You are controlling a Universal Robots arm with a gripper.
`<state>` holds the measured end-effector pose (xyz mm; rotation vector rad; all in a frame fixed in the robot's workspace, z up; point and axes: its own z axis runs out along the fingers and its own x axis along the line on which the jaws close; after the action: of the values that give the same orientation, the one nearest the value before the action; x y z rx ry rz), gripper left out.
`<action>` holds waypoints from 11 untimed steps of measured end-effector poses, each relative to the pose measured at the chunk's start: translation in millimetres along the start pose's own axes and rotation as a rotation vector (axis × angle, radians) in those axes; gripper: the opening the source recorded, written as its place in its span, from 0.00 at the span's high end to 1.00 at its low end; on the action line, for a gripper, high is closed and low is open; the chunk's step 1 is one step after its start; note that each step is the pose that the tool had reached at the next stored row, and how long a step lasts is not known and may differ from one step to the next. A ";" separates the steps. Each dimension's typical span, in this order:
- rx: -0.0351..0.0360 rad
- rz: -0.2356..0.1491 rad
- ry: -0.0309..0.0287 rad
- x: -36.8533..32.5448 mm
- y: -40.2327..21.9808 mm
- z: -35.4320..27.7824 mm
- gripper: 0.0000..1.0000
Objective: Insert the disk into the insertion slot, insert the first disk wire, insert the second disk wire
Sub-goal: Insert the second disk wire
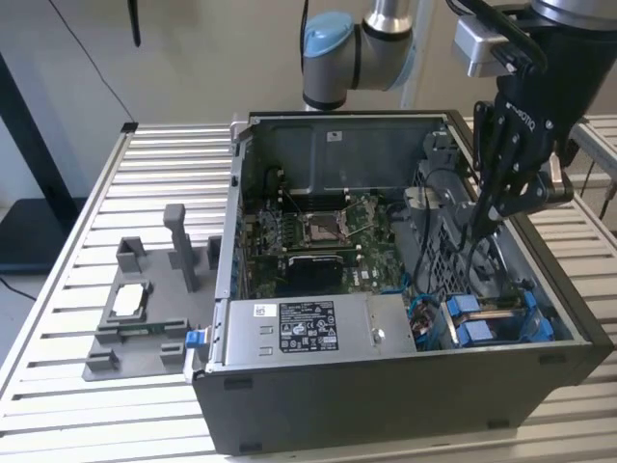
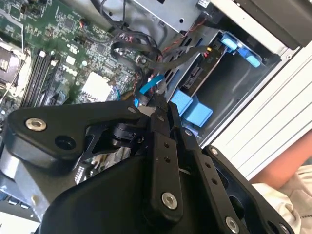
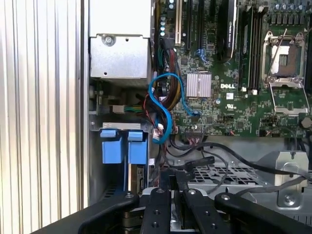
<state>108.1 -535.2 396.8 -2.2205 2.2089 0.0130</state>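
So the pincer (image 1: pixel 479 224) is down inside the open PC case (image 1: pixel 386 386), over on the exterior view's right. Fingers look clenched together, and I can't make out anything between them. The insertion slot (image 1: pixel 501 313) sits at about 5 o'clock from the pincer, near it, in the case's front corner, with blue tabs (image 1: pixel 474 333) showing on it. In the first wrist view the blue tabs (image 3: pixel 122 146) are at roughly 10 o'clock from the fingertips. The case stands on a slatted desk (image 1: pixel 58 318).
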 end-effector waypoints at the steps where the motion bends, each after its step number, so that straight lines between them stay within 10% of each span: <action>1: 0.0000 -0.002 0.0001 0.9 0.3 0.1 0.84; 6: 0.0046 -0.004 0.0000 10.0 2.4 0.4 0.84; 11: 0.0504 -0.005 0.0006 19.1 7.6 0.9 0.84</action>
<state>100.6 -554.3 395.6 -2.2004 2.1786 -0.0429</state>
